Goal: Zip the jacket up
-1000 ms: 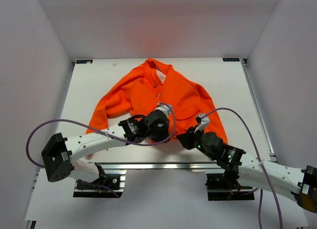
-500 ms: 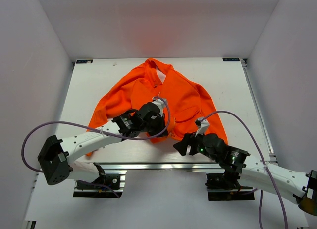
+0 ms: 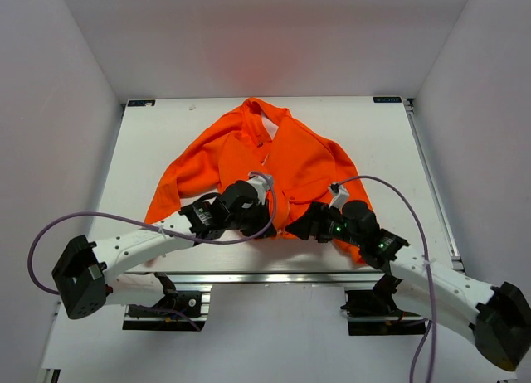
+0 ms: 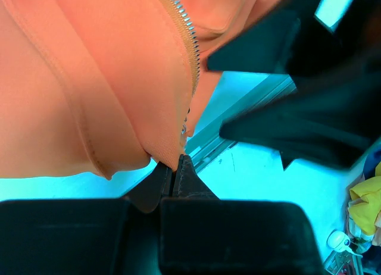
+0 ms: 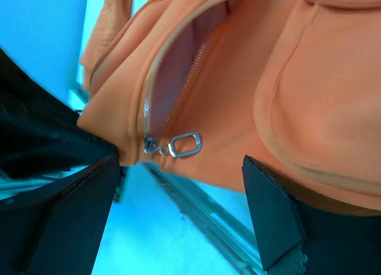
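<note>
Left gripper (image 3: 267,225) and right gripper (image 3: 297,227) sit close together at the near hem of the jacket (image 3: 303,163). The jacket lies spread flat mid table (image 3: 149,151), collar far, sleeves out left and right. The top view shows both tools' jaws, but only small.

Left wrist view: left gripper (image 4: 173,172) has its fingers pressed together, pinching the bottom corner of the orange front panel right at the zipper edge. Zipper teeth (image 4: 187,37) run up from the pinch. The right tool's dark fingers are blurred just to the right, spread apart.

Right wrist view: right gripper (image 5: 181,162) is wide open and holds nothing, one finger (image 5: 77,215) on each side of the hem. The zipper slider (image 5: 151,147) with its metal pull tab (image 5: 186,144) sits at the bottom of the front opening, between the fingers. Above it the front gapes, showing pale pink lining (image 5: 178,66). A pocket seam (image 5: 271,117) is on the right.
</note>
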Available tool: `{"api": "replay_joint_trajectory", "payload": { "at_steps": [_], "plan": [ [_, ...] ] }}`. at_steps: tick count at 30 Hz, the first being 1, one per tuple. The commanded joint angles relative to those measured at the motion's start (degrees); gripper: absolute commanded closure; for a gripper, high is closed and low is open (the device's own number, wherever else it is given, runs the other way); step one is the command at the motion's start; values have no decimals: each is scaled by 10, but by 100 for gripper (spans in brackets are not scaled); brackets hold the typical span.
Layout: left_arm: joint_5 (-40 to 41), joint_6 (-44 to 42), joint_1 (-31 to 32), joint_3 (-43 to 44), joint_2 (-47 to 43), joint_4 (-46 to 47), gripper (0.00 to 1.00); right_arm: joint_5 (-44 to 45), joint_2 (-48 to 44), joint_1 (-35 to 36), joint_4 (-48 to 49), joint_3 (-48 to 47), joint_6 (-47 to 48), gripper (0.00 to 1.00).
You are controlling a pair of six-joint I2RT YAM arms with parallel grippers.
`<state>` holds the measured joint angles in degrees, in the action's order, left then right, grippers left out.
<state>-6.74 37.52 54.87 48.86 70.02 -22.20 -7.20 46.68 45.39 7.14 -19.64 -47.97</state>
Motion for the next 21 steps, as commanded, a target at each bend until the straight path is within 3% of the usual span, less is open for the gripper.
{"api": "replay_joint_trajectory", "payload": {
  "at_steps": [1, 11, 21],
  "plan": [
    [-19, 17, -1, -20, -20, 13, 100, -180, 43, -51, 99, 19, -81, 11],
    [-27, 36, -1, -43, -16, 29, 100, -239, 148, -58, 177, 18, -146, 12],
    [-27, 50, -1, -48, -25, 33, 100, -243, 221, -58, 326, 60, -236, 14]
  ]
}}
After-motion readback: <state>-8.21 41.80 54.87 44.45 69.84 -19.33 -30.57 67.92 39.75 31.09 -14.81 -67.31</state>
